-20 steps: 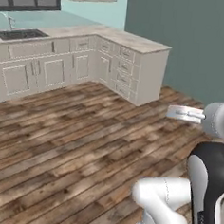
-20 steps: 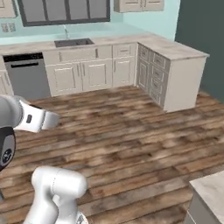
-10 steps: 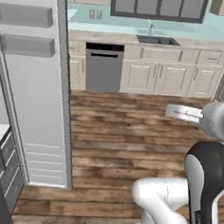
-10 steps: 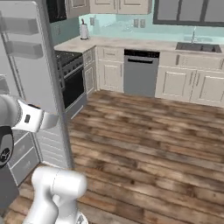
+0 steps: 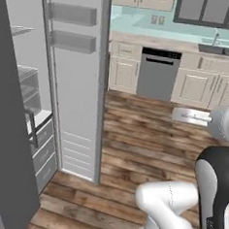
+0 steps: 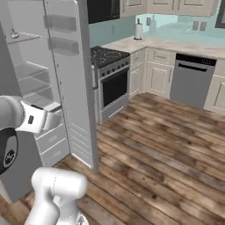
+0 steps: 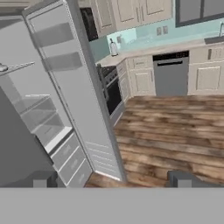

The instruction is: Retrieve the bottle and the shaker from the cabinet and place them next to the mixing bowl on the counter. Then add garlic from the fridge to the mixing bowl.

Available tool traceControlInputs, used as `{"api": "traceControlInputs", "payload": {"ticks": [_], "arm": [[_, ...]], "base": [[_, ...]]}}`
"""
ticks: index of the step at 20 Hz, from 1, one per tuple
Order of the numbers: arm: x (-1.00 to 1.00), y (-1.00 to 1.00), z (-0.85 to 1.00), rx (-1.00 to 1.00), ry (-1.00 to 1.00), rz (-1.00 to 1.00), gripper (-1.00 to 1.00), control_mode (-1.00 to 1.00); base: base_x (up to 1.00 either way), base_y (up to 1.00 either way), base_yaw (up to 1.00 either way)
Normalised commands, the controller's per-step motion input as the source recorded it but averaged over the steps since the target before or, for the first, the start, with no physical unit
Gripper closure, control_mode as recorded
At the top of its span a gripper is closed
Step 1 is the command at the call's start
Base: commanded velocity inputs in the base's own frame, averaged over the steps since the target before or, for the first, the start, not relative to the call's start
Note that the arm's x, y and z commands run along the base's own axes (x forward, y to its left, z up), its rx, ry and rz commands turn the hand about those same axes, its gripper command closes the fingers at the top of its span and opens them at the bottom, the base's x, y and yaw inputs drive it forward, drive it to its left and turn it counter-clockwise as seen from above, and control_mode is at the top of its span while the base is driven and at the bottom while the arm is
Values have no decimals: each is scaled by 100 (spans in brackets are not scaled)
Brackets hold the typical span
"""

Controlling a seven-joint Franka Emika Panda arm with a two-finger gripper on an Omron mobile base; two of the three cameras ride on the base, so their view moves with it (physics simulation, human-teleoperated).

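The fridge stands wide open at the left of both base views, its tall grey door swung out toward the room with two racks high on its inner face, and clear glass shelves and drawers showing inside. On the topmost shelf, far up at the left edge, sits a small whitish bulb that looks like the garlic, also seen in the hand view; it is too small to make out in detail. The gripper is released, its two dark fingertips standing far apart at the bottom of the hand view with nothing between them, and it holds nothing. It hangs over the wooden floor outside the fridge, well apart from the garlic, which lies high up and to the left of it, deep in the fridge interior behind the line of the open door. In the left base view the gripper points toward the far kitchen wall, where a grey dishwasher sits under the beige counter. The right base view shows a black stove just beside the fridge door and a pale upright object on the counter in the corner beyond it.
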Motion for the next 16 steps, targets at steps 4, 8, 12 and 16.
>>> {"api": "traceControlInputs", "payload": {"ticks": [4, 8, 12, 16], "arm": [[0, 0, 0, 0, 0, 0, -100, 100], [0, 0, 0, 0, 0, 0, -100, 100], [0, 0, 0, 0, 0, 0, -100, 100], [0, 0, 0, 0, 0, 0, -100, 100]], "base": [[78, -50, 21], [51, -29, 38], [50, -7, 66], [-14, -6, 80]]}}
